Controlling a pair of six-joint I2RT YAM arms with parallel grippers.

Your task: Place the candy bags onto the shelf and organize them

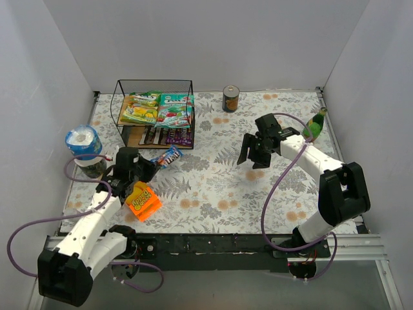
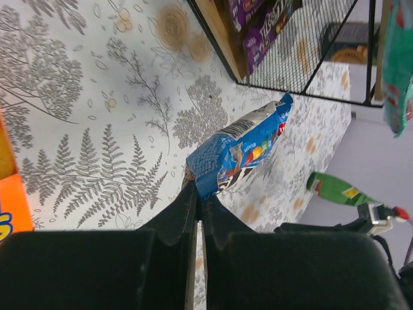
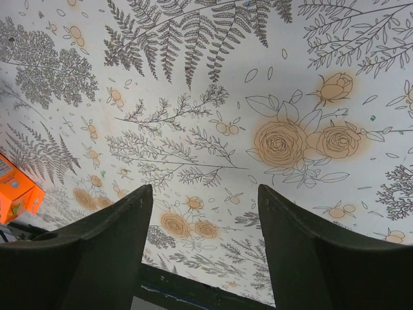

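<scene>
The blue packet (image 2: pixel 242 152) was pinched at one end by the closed left gripper (image 2: pixel 197 190), just in front of the shelf (image 1: pixel 133 137), presumably for insertion into its lower tier. The right gripper (image 3: pixel 203 194) was held wide open and empty, well apart.

The left fingers (image 1: pixel 148 169) pinch a blue packet (image 1: pixel 170 155); it sits just beside the shelf (image 1: pixel 133 137).

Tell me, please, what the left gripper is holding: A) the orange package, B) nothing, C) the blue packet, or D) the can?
C: in the left wrist view the left gripper is pinched shut on the near end of the blue packet.
</scene>
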